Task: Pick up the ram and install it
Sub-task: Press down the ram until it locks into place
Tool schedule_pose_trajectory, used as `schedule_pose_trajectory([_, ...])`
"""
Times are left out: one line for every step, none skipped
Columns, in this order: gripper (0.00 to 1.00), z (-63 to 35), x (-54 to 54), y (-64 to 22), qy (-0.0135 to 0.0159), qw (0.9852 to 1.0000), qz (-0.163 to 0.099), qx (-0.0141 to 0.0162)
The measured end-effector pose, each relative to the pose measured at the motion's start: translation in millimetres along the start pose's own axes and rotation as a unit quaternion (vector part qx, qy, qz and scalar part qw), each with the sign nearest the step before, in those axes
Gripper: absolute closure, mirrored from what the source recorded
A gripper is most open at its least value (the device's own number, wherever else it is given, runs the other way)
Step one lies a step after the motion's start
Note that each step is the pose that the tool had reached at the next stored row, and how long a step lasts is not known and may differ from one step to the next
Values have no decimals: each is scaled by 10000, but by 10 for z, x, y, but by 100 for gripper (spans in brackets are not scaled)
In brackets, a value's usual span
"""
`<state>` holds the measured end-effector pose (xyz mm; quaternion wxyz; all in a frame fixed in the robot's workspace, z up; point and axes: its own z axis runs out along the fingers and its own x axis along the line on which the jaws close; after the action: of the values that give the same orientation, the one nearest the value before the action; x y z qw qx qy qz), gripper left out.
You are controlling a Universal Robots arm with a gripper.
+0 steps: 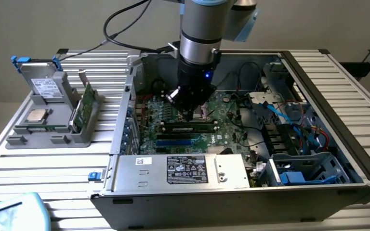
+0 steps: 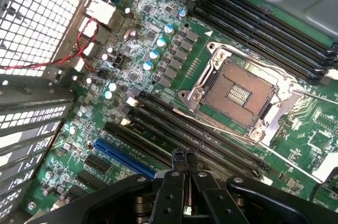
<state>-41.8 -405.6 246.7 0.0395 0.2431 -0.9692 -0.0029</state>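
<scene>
Slatted aluminium workbench carries open black PC case, green motherboard inside. Long narrow dark-green RAM stick lies seated in motherboard slot beside blue slot. Black gripper hovers directly over stick, fingertips pressed together, clenched, grasping nothing. Grey holder tray on exterior view's left holds square silver CPU chip, green bracketed card.
</scene>
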Motion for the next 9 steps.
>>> schedule_pose_trajectory([89, 0, 0, 0, -2, 10000, 58, 0])
schedule_pose_trajectory([89, 0, 0, 0, -3, 9999, 117, 1])
schedule_pose_trajectory([89, 0, 1, 0, -6, 9999, 173, 1])
schedule_pose_trajectory([89, 0, 1, 0, -10, 9997, 234, 2])
schedule_pose_trajectory([89, 0, 1, 0, -14, 9996, 292, 2])
schedule_pose_trajectory([89, 0, 1, 0, -20, 9994, 346, 5])
schedule_pose_trajectory([89, 0, 1, 0, -26, 9992, 402, 6])
schedule_pose_trajectory([89, 0, 1, 0, -34, 9990, 456, 9])
schedule_pose_trajectory([89, 0, 1, 0, -43, 9987, 504, 12])
